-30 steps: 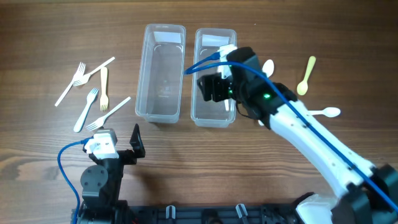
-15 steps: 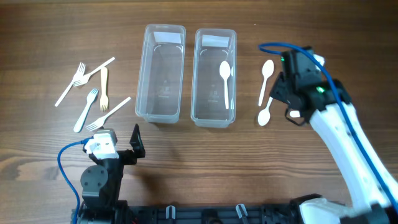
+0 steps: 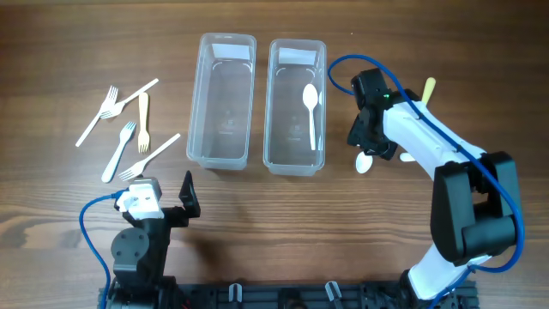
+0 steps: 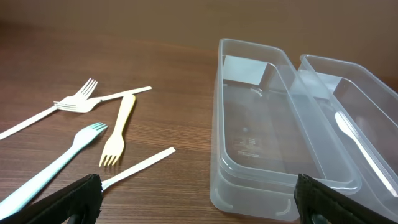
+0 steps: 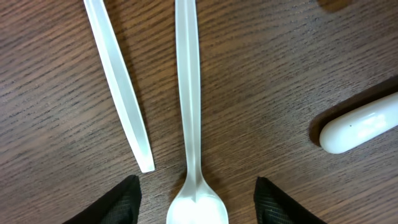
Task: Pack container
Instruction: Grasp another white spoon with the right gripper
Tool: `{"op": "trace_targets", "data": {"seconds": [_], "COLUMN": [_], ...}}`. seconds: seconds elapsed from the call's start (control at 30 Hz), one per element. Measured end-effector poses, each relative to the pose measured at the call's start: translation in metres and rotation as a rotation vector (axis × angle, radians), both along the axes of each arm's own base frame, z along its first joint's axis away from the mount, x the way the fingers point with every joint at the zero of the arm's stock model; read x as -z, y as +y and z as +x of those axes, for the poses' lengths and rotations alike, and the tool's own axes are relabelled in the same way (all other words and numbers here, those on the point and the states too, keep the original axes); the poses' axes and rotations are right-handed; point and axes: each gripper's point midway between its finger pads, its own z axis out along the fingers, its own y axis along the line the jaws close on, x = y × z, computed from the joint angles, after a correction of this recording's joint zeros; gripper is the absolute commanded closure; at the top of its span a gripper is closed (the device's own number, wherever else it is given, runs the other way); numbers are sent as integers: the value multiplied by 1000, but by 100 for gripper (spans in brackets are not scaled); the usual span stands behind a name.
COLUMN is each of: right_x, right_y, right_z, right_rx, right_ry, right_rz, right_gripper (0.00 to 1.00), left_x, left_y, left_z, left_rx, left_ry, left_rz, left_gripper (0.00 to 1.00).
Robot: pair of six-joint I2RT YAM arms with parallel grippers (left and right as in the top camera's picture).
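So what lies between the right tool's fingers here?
A white spoon. Its handle and the top of its bowl lie on the table, centred between the right tool's open fingers and touching neither. The right wrist view shows it.

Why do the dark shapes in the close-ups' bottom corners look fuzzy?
Right wrist view: they're the black fingers of the right tool, probably too near the lens; the white plastic spoon and wooden tabletop are sharp. Left wrist view: the left tool's fingers blur likewise; the nearer clear plastic container shows glare.
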Motion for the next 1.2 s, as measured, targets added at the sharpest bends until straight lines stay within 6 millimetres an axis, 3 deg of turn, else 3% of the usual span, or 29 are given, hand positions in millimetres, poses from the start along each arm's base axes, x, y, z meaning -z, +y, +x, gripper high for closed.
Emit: {"op": "trace_targets", "data": {"seconds": [0.3,0.4,0.43,0.47,0.53,0.7,0.8,0.83,0.87,1.13,1.2], "right_x": [15,18,18,19,19,19,20,20,20,20,11], "right_y": [-21,-13,-11,-10,-9,-9,-9,-10,-10,-14,-17], "right_z": [-5,2,2,1,1,-4,-9,-10,-13,-28,-34], "right_rx": [4,-97,-113,-130,-144,-136,-128,-121,-120,-128,-150], "right_ry": [16,-2,1,4,7,25,45,50,60,125,141], "right_rz": [18,64,72,79,82,88,87,87,86,72,54], "right_gripper": [45,45,53,70,87,90,74,93,96,96,96], "left_x": [0,0,0,0,0,0,0,0,0,0,0], "left_y": [0,0,0,0,0,0,0,0,0,0,0], "left_z": [0,0,0,0,0,0,0,0,0,0,0], "left_rx": [0,0,0,0,0,0,0,0,0,0,0], "left_ry": [0,0,0,0,0,0,0,0,0,0,0], "left_rz": [0,0,0,0,0,0,0,0,0,0,0], "left_gripper": [0,0,0,0,0,0,0,0,0,0,0]}}
